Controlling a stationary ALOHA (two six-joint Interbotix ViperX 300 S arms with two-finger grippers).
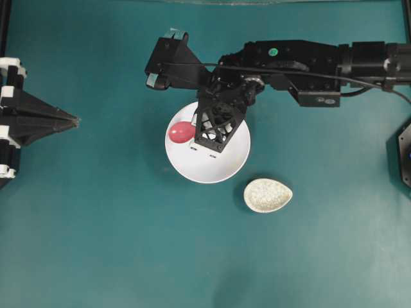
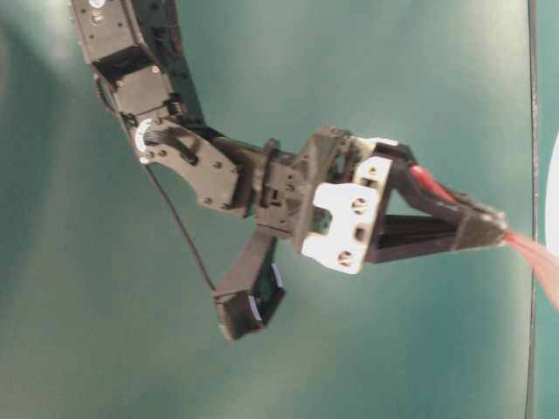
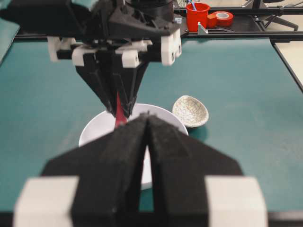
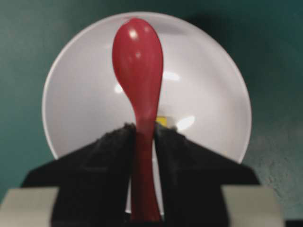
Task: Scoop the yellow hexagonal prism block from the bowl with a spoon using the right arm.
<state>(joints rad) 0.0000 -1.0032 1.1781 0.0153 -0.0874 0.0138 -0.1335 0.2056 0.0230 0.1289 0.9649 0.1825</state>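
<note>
Jaws of the right gripper clamped the spoon above the bowl, yellow hexagonal prism block inside it; left gripper jaws closed, empty.

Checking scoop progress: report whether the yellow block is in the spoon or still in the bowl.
In the bowl: the yellow block shows beside the spoon handle, not in its head.

The right arm is black, white-bracketed, cabled, with perhaps a green sticker.

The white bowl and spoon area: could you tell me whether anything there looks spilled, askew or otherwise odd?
Nothing stands out. The right gripper holds the spoon over the bowl; the yellow block lies inside it.
</note>
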